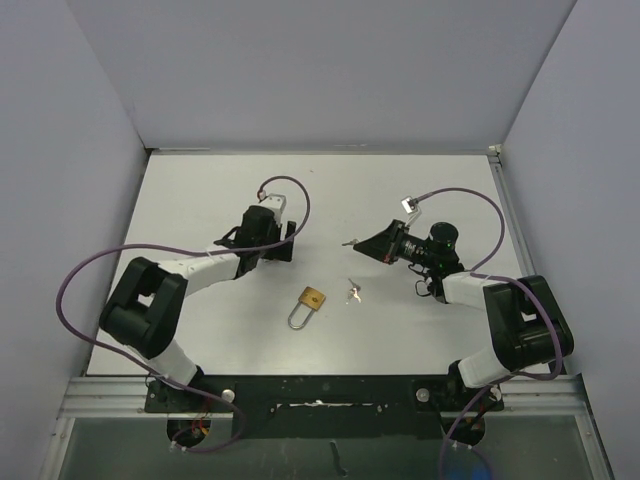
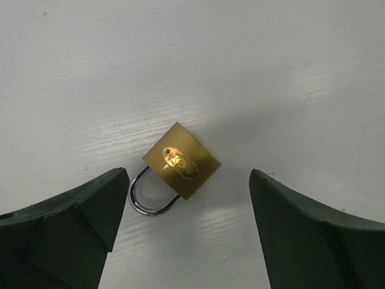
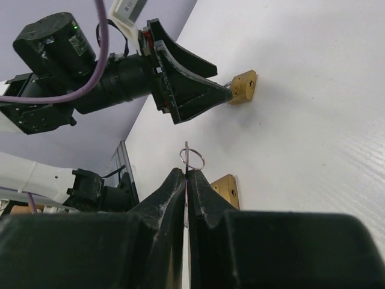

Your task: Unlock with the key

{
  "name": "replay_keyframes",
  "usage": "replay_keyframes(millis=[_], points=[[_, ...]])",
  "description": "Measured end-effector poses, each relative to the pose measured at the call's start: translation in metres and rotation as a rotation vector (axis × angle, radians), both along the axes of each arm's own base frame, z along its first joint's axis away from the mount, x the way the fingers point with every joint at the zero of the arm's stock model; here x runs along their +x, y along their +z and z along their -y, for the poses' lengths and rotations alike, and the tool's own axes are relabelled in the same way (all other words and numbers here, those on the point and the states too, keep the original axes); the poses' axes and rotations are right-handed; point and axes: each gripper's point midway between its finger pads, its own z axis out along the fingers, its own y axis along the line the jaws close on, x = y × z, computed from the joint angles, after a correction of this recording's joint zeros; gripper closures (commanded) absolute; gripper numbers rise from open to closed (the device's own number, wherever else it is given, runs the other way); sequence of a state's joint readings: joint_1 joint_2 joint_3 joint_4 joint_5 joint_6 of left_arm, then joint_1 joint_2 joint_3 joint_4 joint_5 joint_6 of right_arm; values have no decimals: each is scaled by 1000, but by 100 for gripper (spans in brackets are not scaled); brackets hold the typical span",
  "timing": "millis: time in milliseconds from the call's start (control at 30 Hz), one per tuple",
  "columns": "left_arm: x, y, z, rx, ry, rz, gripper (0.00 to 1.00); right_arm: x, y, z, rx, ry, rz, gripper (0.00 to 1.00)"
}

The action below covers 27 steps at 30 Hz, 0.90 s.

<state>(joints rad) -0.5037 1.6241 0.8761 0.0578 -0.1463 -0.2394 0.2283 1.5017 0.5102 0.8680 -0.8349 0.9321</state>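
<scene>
Currently the brass padlock point(image 1: 311, 299) is lying flat on the white table point(image 1: 200, 200). Both shackle legs are sitting in the body, and the shackle is pointing toward the arm bases. The left gripper point(image 2: 187, 180) is hovering near the padlock on its far left side. Its fingers point(image 2: 78, 217) are spread wide and gripping nothing, and in its wrist view a second padlock is showing between them. The right gripper point(image 3: 186, 173) is hanging to the right of the padlock and farther from the bases. Its fingers are pressing together on a thin metal piece point(image 3: 187, 158) carrying a wire ring; seen edge-on, I cannot tell whether it is the key. A small metal cluster point(image 1: 352, 292), too small to read, is lying just right of the padlock. From the right wrist camera, one left gripper finger is partly covering the second padlock's shackle.
</scene>
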Motion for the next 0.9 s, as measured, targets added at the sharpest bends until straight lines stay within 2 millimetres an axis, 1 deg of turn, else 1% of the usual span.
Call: replay_keyframes(millis=[200, 300, 400, 567, 800, 900], points=[[1, -23, -13, 83, -43, -38, 19, -3, 2, -1, 4, 22, 7, 100], [1, -32, -17, 105, -66, -54, 19, -4, 2, -1, 4, 22, 8, 100], [1, -39, -16, 110, -101, -70, 19, -5, 3, -1, 5, 22, 12, 100], [1, -47, -13, 110, -159, -86, 20, -5, 4, -1, 6, 22, 13, 100], [3, -48, -9, 115, -197, -83, 23, -5, 4, -1, 6, 22, 15, 100], [4, -48, -7, 114, -207, -84, 27, -5, 3, -1, 6, 23, 15, 100]])
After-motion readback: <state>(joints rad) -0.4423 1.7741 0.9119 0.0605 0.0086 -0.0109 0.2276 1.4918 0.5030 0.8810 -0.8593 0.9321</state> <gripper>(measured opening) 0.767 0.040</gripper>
